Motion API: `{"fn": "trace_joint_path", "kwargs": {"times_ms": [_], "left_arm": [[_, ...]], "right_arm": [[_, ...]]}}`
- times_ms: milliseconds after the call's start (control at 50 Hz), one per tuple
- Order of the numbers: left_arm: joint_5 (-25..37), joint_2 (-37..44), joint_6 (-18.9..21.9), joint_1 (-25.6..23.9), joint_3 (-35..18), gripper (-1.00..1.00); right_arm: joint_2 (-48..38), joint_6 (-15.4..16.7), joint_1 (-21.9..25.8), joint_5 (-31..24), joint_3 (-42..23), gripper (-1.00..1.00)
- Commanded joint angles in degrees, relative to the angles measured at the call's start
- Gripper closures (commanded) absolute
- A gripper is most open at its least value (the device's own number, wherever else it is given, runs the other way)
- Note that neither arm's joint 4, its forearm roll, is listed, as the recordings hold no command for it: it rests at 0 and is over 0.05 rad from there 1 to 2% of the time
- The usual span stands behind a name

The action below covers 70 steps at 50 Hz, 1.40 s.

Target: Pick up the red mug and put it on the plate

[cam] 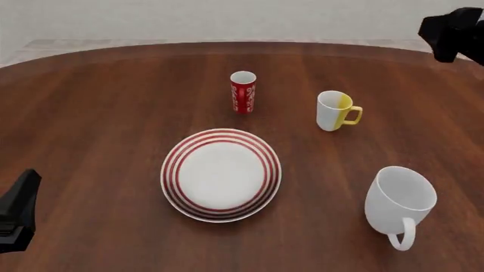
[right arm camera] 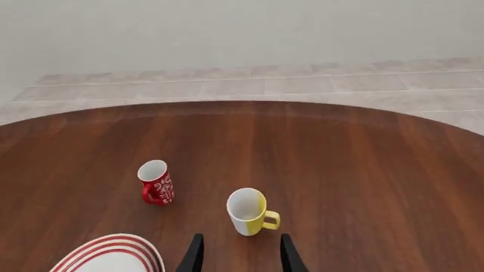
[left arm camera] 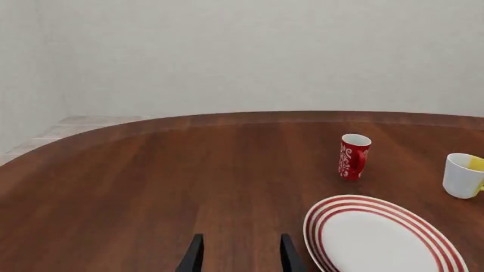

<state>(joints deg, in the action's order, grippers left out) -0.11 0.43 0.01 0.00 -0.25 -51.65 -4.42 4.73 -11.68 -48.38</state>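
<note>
- The left gripper (left arm camera: 238,258) hangs low at the near left edge of the table (cam: 98,113), fingers spread with nothing between them.
- The plate (cam: 221,174) lies flat at the centre, bare.
- The red mug (cam: 243,92) stands upright on the wood beyond the plate, apart from it.
- A yellow-handled mug (cam: 334,110) stands to its right.
- A big white mug (cam: 398,204) sits near right.
- The right gripper (right arm camera: 238,255) hovers at the far right, fingers spread, holding nothing.

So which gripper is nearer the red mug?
Hard to call. The right gripper hovers at the far right, well away from the red mug; the left gripper sits beside the plate.
</note>
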Motion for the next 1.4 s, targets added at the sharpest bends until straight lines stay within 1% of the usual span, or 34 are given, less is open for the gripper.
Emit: {"fn": "trace_joint_path", "kwargs": {"times_ms": [20,40,60,100,140,220,240,280,300,380,420,460,480,500,520,580,600,620,640,700,720,760,780,900,1020,1200,1400], "left_arm": [[0.0,-0.01,0.0,-0.01,0.0,-1.0],[0.0,0.0,-0.01,0.0,0.0,-1.0],[0.0,0.0,-0.01,0.0,0.0,-1.0],[0.0,0.01,0.0,0.0,0.0,-1.0],[0.0,0.0,0.01,0.01,0.0,-1.0],[0.0,0.0,-0.04,0.03,0.0,-1.0],[0.0,0.0,0.01,0.0,0.0,-1.0],[0.0,-0.01,0.0,0.0,0.0,-1.0],[0.0,0.0,-0.01,0.0,0.0,-1.0],[0.0,0.0,0.01,0.0,0.0,-1.0],[0.0,0.0,-0.01,0.0,0.0,-1.0],[0.0,0.0,0.01,-0.01,0.0,-1.0],[0.0,0.0,0.01,0.01,0.0,-1.0],[0.0,0.0,0.01,0.01,0.0,-1.0],[0.0,0.0,0.0,0.01,0.0,-1.0],[0.0,0.01,-0.01,0.0,0.0,-1.0],[0.0,0.0,0.0,0.0,0.0,-1.0],[0.0,0.0,0.0,0.0,0.0,-1.0],[0.0,0.0,-0.01,0.0,0.0,-1.0],[0.0,0.0,0.01,0.0,0.0,-1.0],[0.0,0.0,0.0,0.0,0.0,-1.0],[0.0,-0.01,0.0,0.01,0.0,-1.0],[0.0,-0.01,0.0,0.0,0.0,-1.0],[0.0,0.0,0.0,-0.01,0.0,-1.0],[0.0,-0.01,-0.01,0.0,0.0,-1.0],[0.0,0.0,0.0,0.01,0.0,-1.0],[0.0,-0.01,-0.01,0.0,0.0,-1.0]], "right_arm": [[-10.19,-0.26,3.56,-4.54,-11.39,-1.0],[-10.39,-0.68,3.25,-4.36,-11.87,-1.0],[-11.66,-0.94,4.4,-4.56,-13.0,-1.0],[-13.69,-2.87,5.02,-4.79,-14.33,-1.0],[-15.41,-2.23,5.4,-4.77,-15.62,-1.0],[-18.81,-2.93,7.17,-4.83,-18.22,-1.0],[-19.54,-3.55,7.58,-4.98,-18.85,-1.0],[-20.82,-2.81,7.76,-4.98,-20.29,-1.0],[-21.75,-3.45,8.16,-5.15,-20.98,-1.0],[-25.87,-3.67,9.31,-4.78,-24.13,-1.0],[-28.07,-5.77,10.13,-5.23,-25.81,-1.0],[-28.63,-5.25,10.18,-5.26,-26.48,-1.0],[-30.01,-6.19,10.81,-5.53,-27.9,-1.0],[-30.03,-6.19,10.81,-5.55,-27.93,-1.0],[-31.49,-5.91,11.76,-6.02,-29.61,-1.0],[-32.79,-5.32,12.75,-6.53,-31.11,-1.0],[-34.48,-6.12,13.55,-6.91,-32.64,-1.0],[-34.5,-6.12,13.55,-6.93,-32.68,-1.0],[-36.01,-6.8,13.61,-7.33,-33.96,-1.0],[-37.95,-6.51,14.24,-7.68,-35.85,-1.0],[-38.77,-7.16,14.53,-7.88,-36.41,-1.0],[-39.89,-7.33,14.51,-7.99,-37.54,-1.0],[-40.94,-8.1,15.16,-8.46,-38.56,-1.0],[-43.86,-8.22,16.29,-9.58,-42.52,-1.0],[-47.36,-9.64,18.27,-10.13,-45.1,-1.0],[-50.08,-10.05,19.72,-10.4,-46.73,-1.0],[-53.87,-9.86,20.67,-11.59,-51.4,-1.0]]}}
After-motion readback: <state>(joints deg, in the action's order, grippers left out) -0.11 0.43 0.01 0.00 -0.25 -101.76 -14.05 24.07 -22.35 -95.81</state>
